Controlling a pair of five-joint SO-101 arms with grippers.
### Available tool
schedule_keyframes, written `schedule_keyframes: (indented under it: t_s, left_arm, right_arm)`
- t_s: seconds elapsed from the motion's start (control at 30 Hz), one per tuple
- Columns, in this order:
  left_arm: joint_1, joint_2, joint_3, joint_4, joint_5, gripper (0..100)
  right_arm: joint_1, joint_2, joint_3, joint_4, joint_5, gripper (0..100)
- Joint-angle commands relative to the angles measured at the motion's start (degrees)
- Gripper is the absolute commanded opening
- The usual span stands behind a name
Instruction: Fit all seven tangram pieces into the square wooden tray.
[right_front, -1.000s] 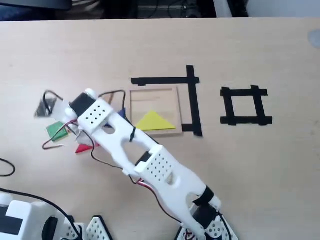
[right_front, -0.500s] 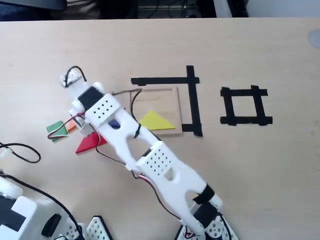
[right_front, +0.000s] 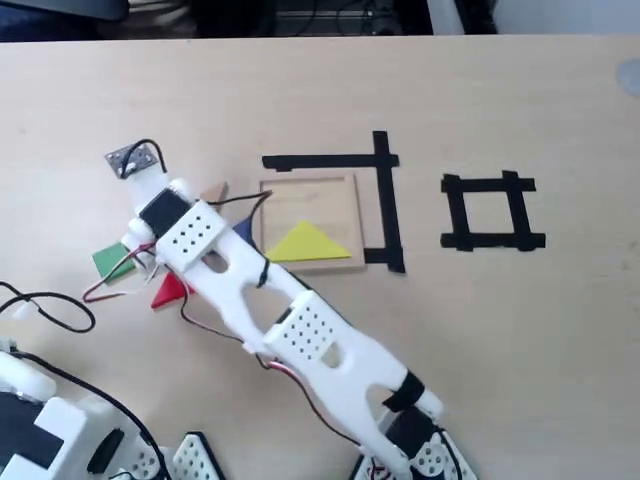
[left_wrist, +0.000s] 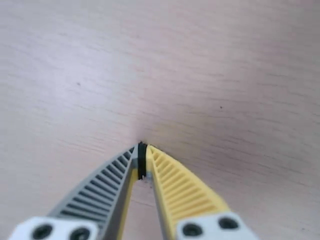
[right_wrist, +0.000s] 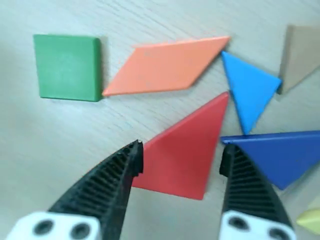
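Right arm's jaws gape wide over the flat red triangle piece (right_wrist: 185, 155) at the left of the high view, beside a green square piece (right_wrist: 67, 67). The square wooden tray (right_front: 310, 200), centre frame, holds one yellow triangle piece (right_front: 303, 243). Left arm's jaws are pressed together above the pale wooden tabletop (left_wrist: 200, 60).

light: bright, even | shadows: soft, faint under right arm (right_front: 310, 335) on table (right_front: 500, 100)

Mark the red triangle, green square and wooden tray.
red triangle (right_wrist: 185, 155): right wrist view, centre of its face.
green square (right_wrist: 67, 66): right wrist view, centre of its face.
wooden tray (right_front: 310, 200): high view, bare inner floor.
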Motion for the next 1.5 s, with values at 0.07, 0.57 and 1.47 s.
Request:
schedule_keyframes:
  t_s: [0.07,0.57,1.47]
  left_arm:
    - [0.84,0.88,1.71,-0.44,0.88,3]
    - [1.27,0.44,1.54,-0.62,5.19,3]
    - [1.27,0.88,1.45,-0.70,5.19,3]
  right_arm:
    - [0.18,2.07,-2.59,-2.11,-6.95,26.9]
    - [2.81,5.32,-2.77,3.34,-6.86,18.8]
    - [5.80,5.14,-2.95,3.52,-2.11,1.1]
